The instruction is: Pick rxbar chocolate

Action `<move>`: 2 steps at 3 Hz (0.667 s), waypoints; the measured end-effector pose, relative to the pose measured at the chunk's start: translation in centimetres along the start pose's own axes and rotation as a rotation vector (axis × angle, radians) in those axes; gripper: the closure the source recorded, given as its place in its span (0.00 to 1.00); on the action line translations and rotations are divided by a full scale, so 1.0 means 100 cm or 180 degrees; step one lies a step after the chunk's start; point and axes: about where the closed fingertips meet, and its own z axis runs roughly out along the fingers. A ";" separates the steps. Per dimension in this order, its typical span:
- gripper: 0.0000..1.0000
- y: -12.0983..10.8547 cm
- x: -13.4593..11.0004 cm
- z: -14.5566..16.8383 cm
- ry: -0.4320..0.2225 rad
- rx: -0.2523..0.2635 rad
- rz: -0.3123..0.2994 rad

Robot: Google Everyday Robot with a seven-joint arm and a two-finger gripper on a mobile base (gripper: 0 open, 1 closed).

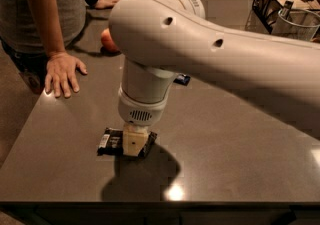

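Black wrapper with pale print and a white end strip: the rxbar chocolate lies flat on the dark worktop, near its front edge. The gripper stands upright directly over the middle of the bar, pointing down, and its cream-coloured end is at the level of the wrapper. I cannot tell if the gripper really holds the bar or only touches it, because this part is hidden.

In my judgement the approach is done and the task is about at its middle. The bar is not yet lifted, so what is left is to make the hold sure and to raise the bar from the worktop.

Around it there is not much in the way. A person's hand rests on the worktop to the left, well apart from the bar. Behind the arm are a reddish round thing and a small dark blue packet, which is not the target. A wire basket stands far at the back right. A flat bar on a hard surface could slip at the lift.
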 end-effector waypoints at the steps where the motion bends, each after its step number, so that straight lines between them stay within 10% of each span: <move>1: 1.00 -0.017 0.026 -0.043 -0.0185 0.0038 0.0217; 2: 1.00 -0.045 0.070 -0.113 -0.0503 0.0123 0.0539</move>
